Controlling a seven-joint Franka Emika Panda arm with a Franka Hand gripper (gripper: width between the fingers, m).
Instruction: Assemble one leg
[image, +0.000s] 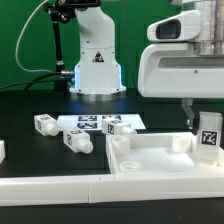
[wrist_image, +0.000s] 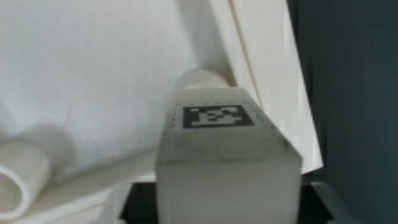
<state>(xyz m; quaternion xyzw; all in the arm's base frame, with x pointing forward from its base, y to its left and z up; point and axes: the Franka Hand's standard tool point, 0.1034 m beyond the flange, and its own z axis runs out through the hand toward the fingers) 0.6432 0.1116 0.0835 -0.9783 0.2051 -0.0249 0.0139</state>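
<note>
The pincer (image: 207, 122) is seen closed on the leg (image: 208, 137). The blocky white body is clamped between the two fingers, and its tag is turned toward the exterior camera. The leg is held upright at the exterior view's right, by the near right corner of the large white tray-like part (image: 150, 162). Whether it touches that part cannot be told.

In the wrist view the leg (wrist_image: 219, 150) fills the middle. A raised edge of the tray-like part (wrist_image: 267, 60) runs just beside it, and a round socket (wrist_image: 25, 172) is shown off to one side, apart from the leg.

The upright hold is judged to be chosen so that the leg's end can be lowered straight into a corner socket. For that, no shift toward the socket is thought to be needed first.

The other loose legs (image: 78, 140) are seen lying on the dark counter (image: 40, 165) beside the marker board (image: 92, 122), well apart from the pincer.
</note>
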